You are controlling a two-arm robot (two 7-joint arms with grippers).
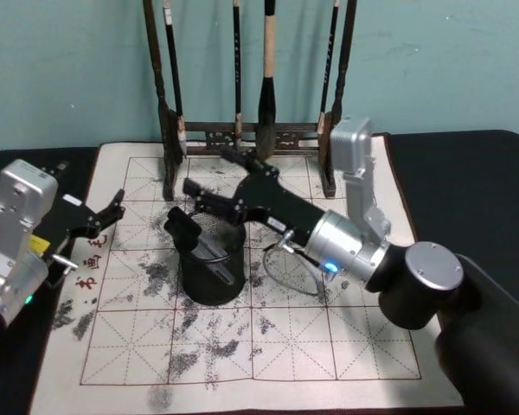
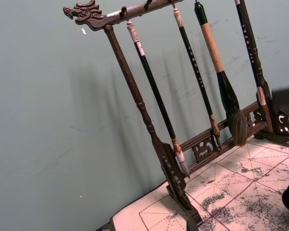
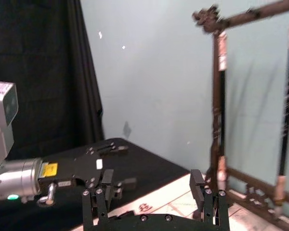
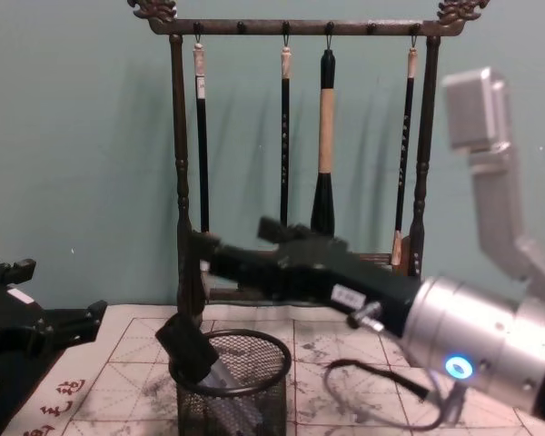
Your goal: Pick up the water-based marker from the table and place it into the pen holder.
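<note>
- The left gripper (image 1: pixel 112 210) waits off to the left of the pen holder (image 1: pixel 212 268), well apart from it. Its fingers are open and hold nothing.
- The marker (image 1: pixel 214 257) leans inside the pen holder, on the mat of the table (image 1: pixel 346 346).
- The right gripper (image 1: pixel 199 207) hangs just above the pen holder's rim. Its fingers are spread wide and empty.
- If this arm bumps the rim while it pulls away, the light cup could tip and the marker could roll out.
- The brush rack (image 4: pixel 300 136) stands close behind the pen holder, so a big lift could hit it.
</note>
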